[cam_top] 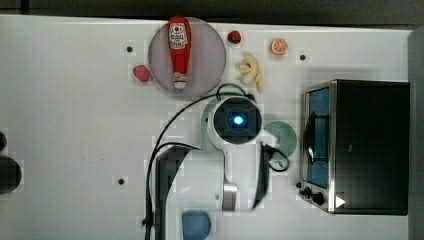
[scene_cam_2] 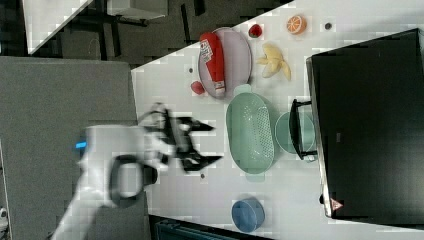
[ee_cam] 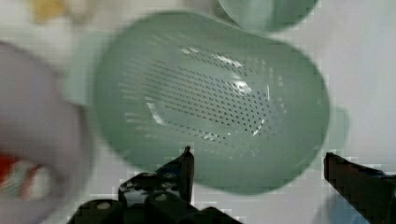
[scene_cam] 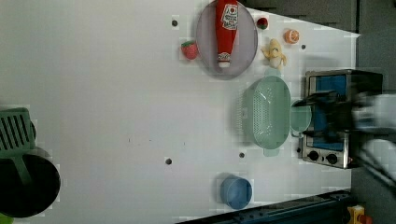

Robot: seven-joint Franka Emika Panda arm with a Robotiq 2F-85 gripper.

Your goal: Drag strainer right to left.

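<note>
While the strainer (scene_cam: 267, 113) is sitting untouched on the white counter (scene_cam: 116, 93), the arm is in the approach step, with nothing gripped yet. In the left view the pale green oval basin is lying between the ketchup bottle (scene_cam: 226, 30) on its grey plate (scene_cam: 205, 51) at about 11 o'clock and the blue cup (scene_cam: 236, 192) at about 7 o'clock, with the smaller green cup (scene_cam: 300, 118) just beside it at 3 o'clock and the toaster oven (scene_cam: 329, 116) beyond that. The hand (ee_cam: 259, 161) is hanging above the strainer with its two black fingers (ee_cam: 186, 165) spread wide and holding nothing; in the wrist view the near rim is lying between them and the perforated floor is showing beyond.

Judging from this, the drag itself is not begun. The next move is calling for a descent until one finger is inside the bowl and one outside the wall, or a pinch on the rim, then a steady sideways pull across the open counter, away from the oven. The wall is thin plastic, so a shallow hold is likely slipping, and the green cup alongside is risking a knock
</note>
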